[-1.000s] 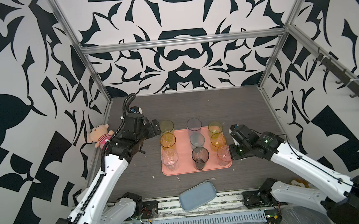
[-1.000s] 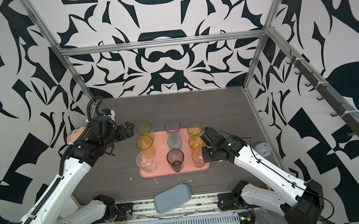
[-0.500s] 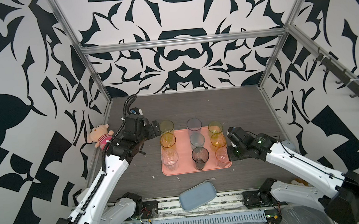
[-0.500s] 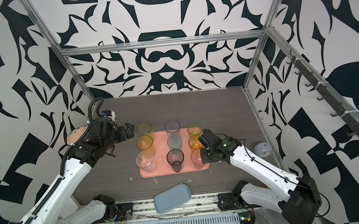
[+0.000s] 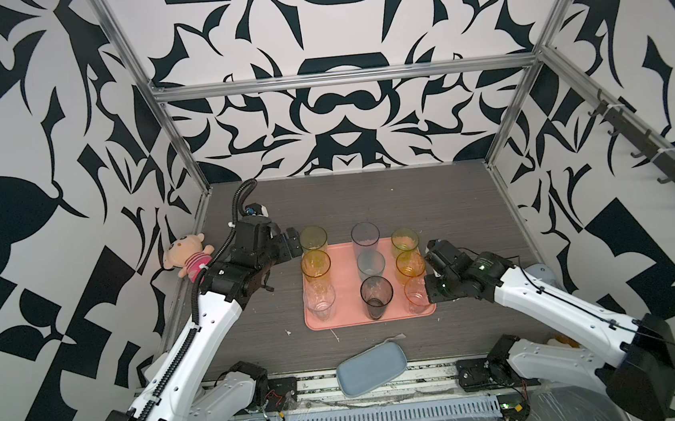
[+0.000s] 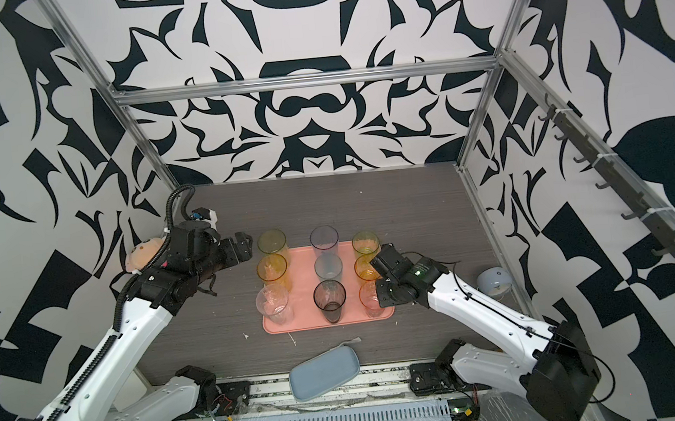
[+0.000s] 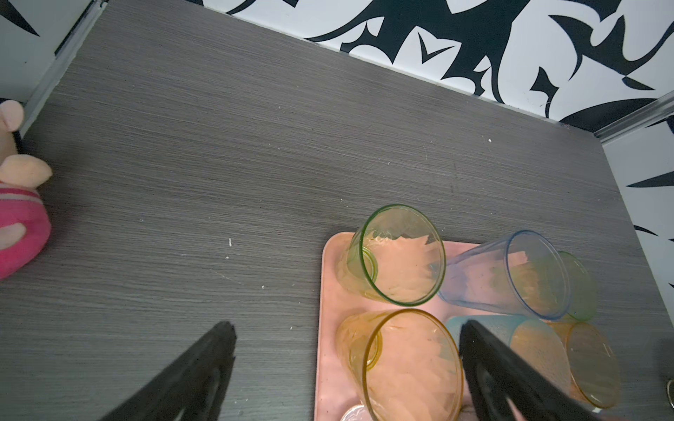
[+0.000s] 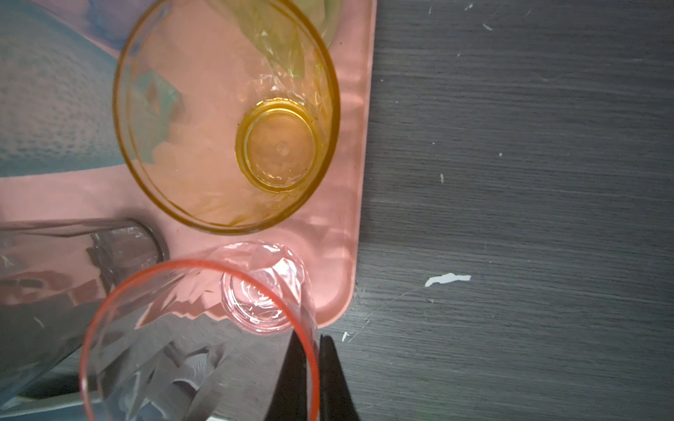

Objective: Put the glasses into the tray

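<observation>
Right gripper [image 8: 312, 337] pinched tight on the pink glass [image 8: 204, 339], left gripper [image 7: 344, 326] wide open and empty!
One right finger sits inside the rim, one outside, and the pink glass has its base at the 5 o'clock corner of the tray [image 5: 347, 321]. All nine glasses [image 5: 370, 265] are upright there, three rows of three. The left gripper hovers at the tray's 10 o'clock, beside the yellow-green glass [image 5: 313, 238]. The blue-grey dish [image 5: 371, 373] lies at 6 o'clock.
</observation>
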You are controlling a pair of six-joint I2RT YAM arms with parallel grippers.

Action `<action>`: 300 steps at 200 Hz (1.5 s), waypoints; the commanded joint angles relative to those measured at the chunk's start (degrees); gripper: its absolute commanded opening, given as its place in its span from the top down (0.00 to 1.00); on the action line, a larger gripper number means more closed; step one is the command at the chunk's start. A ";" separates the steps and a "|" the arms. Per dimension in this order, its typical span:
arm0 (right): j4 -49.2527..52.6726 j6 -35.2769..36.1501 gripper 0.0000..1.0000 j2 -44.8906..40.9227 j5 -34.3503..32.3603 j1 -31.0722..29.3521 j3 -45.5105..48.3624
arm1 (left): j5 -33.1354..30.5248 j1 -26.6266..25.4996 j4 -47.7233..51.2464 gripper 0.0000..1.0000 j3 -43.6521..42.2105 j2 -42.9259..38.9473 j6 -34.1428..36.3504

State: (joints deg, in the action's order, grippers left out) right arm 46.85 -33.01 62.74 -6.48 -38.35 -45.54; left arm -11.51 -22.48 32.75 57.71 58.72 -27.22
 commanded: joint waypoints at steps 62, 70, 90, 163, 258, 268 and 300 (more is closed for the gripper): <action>-2.48 0.06 0.97 1.76 -1.17 -0.32 1.33 | -0.09 0.01 -0.08 0.01 -0.94 -1.48 -0.73; -2.43 0.20 0.93 1.77 -1.17 -0.32 1.33 | -0.09 0.01 -0.01 0.01 -0.95 -1.50 -0.73; -1.92 0.32 0.84 1.61 -1.39 -0.32 0.85 | -0.09 -0.01 0.10 0.00 -1.01 -1.72 -0.73; 2.01 2.87 0.61 -2.99 -3.57 -0.33 -5.25 | -1.49 0.04 1.39 0.00 0.30 -2.38 0.08; -8.40 14.41 0.39 -7.24 -19.99 -0.15 -13.25 | -10.72 0.15 -4.15 0.00 2.32 -2.48 2.89; -11.99 16.29 0.34 -7.84 -23.39 0.02 -12.81 | -12.89 0.09 -5.78 0.01 2.01 -2.38 3.75; -30.15 24.11 0.18 -10.23 -30.97 2.55 -5.70 | -20.72 0.13 -14.74 0.00 -1.11 -3.20 7.11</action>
State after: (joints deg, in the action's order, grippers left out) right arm 33.50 -16.38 54.48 -28.25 -37.76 -54.98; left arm -24.12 -22.46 27.11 58.24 56.42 -23.42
